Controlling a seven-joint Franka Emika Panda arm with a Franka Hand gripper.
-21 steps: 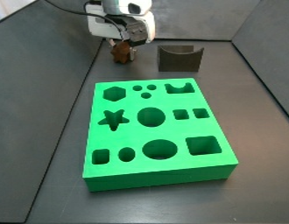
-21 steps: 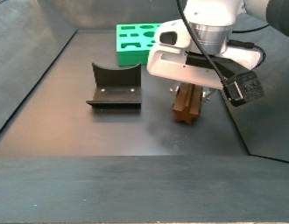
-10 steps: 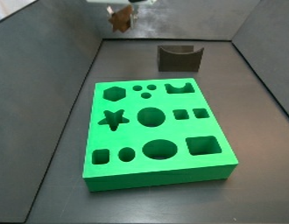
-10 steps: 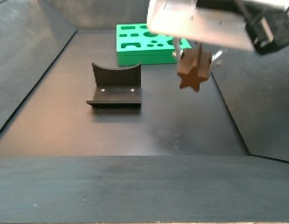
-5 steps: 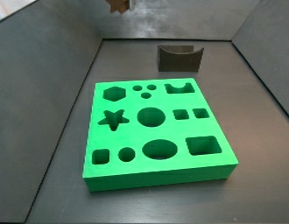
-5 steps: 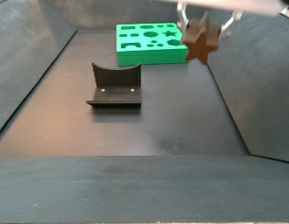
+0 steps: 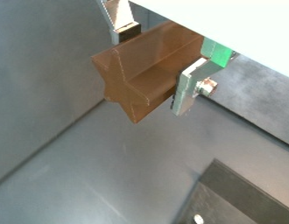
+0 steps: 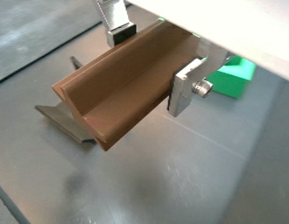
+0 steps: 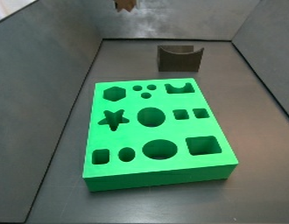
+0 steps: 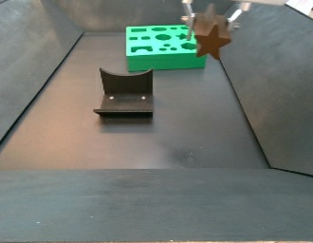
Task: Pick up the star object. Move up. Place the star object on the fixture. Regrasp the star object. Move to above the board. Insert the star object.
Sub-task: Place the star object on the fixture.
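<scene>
My gripper [image 7: 153,57] is shut on the star object [image 7: 141,70], a brown wooden star-shaped block clamped between the two silver fingers [image 7: 192,83]. It hangs high in the air. In a side view the star object [image 10: 213,40] hangs near the top edge, above and to the right of the fixture [image 10: 123,93]; only the gripper's [image 10: 212,11] finger ends show there. Only the tip of the star object [image 9: 123,4] shows in a side view. The green board [image 9: 171,173] lies flat, its star cut-out [image 9: 112,119] open. A wrist view shows the star object [image 8: 117,87] above the fixture [image 8: 65,118].
The dark walls of the enclosure [image 10: 39,76] stand on both sides of the grey floor. The board [image 10: 166,59] sits at the far end in a side view, behind the fixture [image 9: 179,58].
The gripper has lifted the star object off the floor and kept rising; it now sits at the top edge of both side views, and has shifted a little toward the board.
</scene>
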